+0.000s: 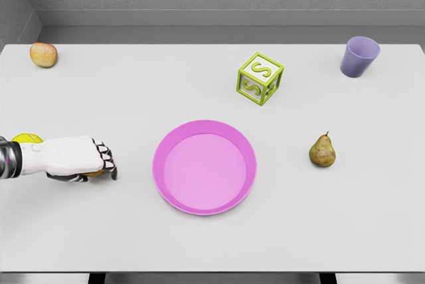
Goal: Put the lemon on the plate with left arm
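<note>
My left hand (99,162) lies low over the table at the left, its arm coming in from the left edge. Its fingers (109,163) curl down around a small yellow lemon (95,174), of which only a sliver shows under the palm. The pink round plate (174,194) sits mid-table, a short way right of the hand, with nothing on it. The right arm does not show.
A bright yellow round object (26,139) peeks out behind my left forearm. A reddish apple (44,54) lies at the far left. A green letter block (259,78), a purple cup (360,56) and a pear (322,151) stand right of the plate.
</note>
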Available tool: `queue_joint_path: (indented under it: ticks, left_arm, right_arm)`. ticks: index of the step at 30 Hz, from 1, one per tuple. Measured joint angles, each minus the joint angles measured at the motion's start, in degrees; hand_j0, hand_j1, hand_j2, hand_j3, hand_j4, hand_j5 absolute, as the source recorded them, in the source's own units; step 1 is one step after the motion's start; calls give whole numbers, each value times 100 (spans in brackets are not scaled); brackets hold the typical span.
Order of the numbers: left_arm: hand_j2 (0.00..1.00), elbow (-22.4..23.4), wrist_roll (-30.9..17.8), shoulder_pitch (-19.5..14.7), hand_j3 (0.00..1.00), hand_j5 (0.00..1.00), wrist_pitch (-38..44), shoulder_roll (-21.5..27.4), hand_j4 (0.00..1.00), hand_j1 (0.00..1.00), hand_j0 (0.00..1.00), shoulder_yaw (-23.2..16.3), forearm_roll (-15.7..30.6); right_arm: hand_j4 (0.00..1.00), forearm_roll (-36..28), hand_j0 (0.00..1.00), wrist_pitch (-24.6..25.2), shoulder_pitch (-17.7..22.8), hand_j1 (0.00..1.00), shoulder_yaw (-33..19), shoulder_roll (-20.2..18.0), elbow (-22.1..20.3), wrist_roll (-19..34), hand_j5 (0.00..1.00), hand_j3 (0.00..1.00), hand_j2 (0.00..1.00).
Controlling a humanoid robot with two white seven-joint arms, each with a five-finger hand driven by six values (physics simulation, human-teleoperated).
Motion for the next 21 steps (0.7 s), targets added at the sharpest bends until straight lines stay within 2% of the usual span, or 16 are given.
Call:
queue_joint_path:
  ticks: [6,12,21]
  left_arm:
    - [59,5,-1,-35,59,59,0,22,59,59,59,54,19]
    - [59,43,0,-264,59,59,1,70,59,59,59,48,30]
    - [60,60,5,-431,60,60,0,67,60,60,60,1,24]
  right_arm:
    - [100,0,100,0,0,100,0,0,-1,0,100,100,100]
    - [100,0,100,0,0,100,0,0,-1,0,100,100,100]
    - [100,0,100,0,0,100,0,0,-1,0,100,100,100]
